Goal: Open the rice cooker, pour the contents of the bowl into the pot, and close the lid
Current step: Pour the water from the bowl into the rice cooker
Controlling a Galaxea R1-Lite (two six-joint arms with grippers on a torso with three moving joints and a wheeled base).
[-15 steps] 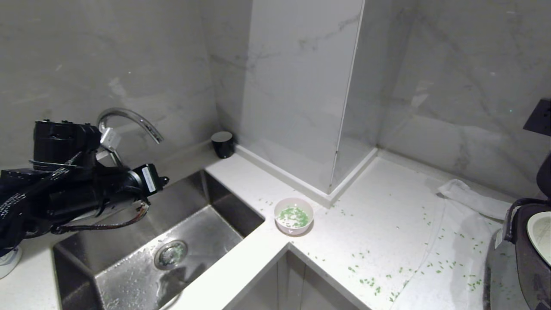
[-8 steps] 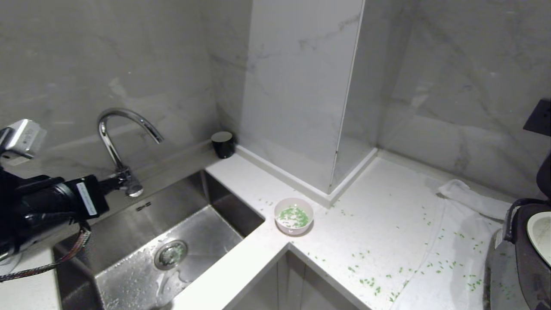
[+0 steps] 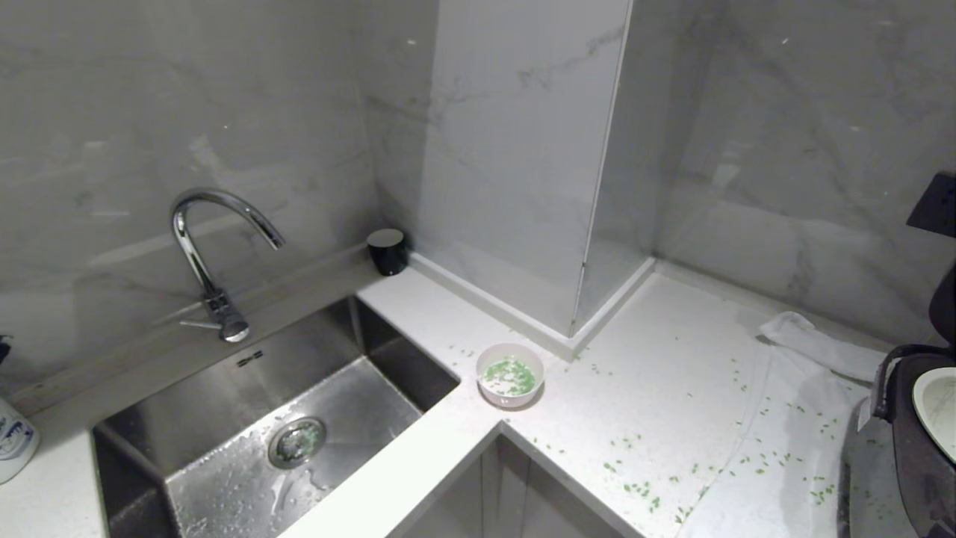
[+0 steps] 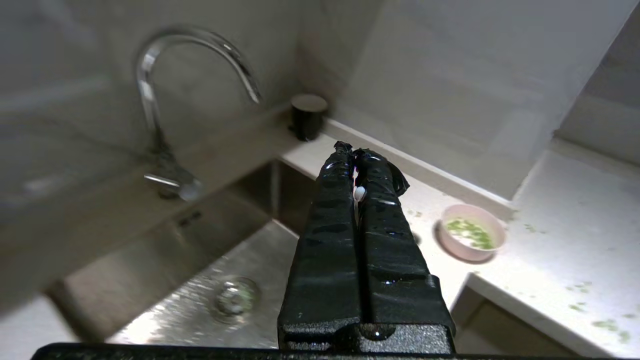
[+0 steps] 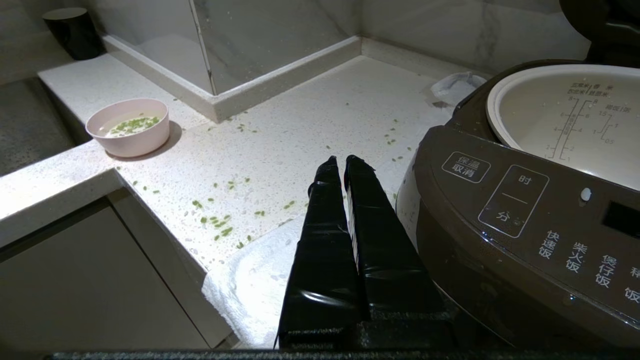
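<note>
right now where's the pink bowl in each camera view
Head view: the bowl stands at the middle of the picture, on the counter corner beside the sink.
Left wrist view: the bowl is right of centre, beyond the shut left gripper.
Right wrist view: the bowl is at the upper left, far from the rice cooker.
Shared landmark: the black cup at the wall.
</note>
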